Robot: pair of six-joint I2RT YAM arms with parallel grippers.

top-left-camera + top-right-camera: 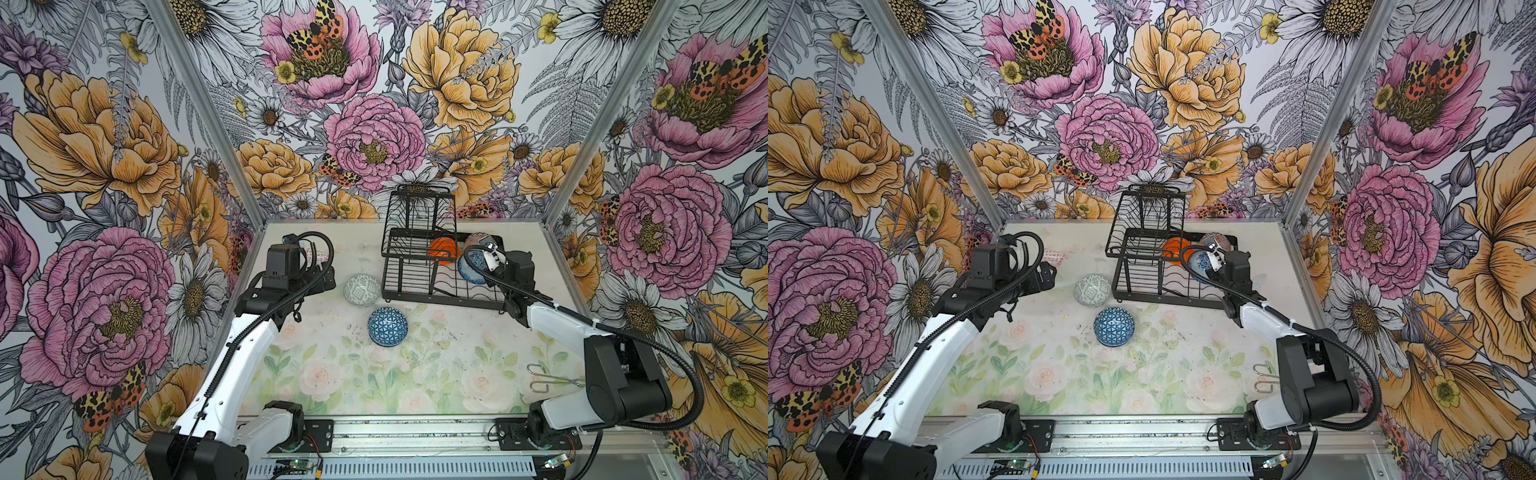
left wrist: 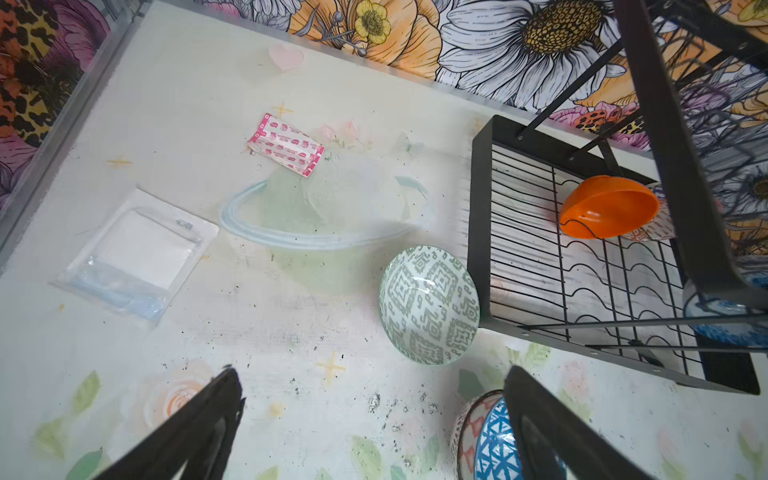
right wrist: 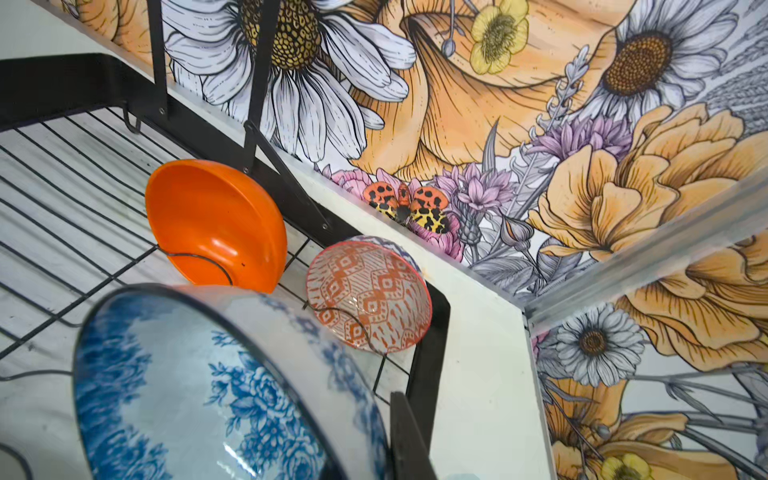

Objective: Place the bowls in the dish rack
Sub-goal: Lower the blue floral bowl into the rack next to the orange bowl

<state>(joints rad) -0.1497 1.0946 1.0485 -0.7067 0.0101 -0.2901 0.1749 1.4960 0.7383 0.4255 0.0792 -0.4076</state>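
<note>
We find the dish rack (image 1: 449,302) at the back of the table (image 1: 353,374), right of centre in both top views. Two bowls lean on edge in its wire slots: the orange bowl (image 3: 216,224) and, just beside it toward the rack's corner, the orange-and-white bowl (image 3: 370,295). Our right gripper (image 1: 491,259) is clamped on the rim of the blue flowered bowl (image 3: 199,390), holding it tilted over the right part of the rack, close in front of those two. Our left gripper (image 2: 372,376) hangs above the table with its jaws spread wide and nothing between them. The grey-green bowl (image 1: 362,290) lies on the table just beside the rack's left edge; we cannot tell whether it touches. The blue triangle-patterned bowl (image 1: 387,326) lies near it, toward the front.
</note>
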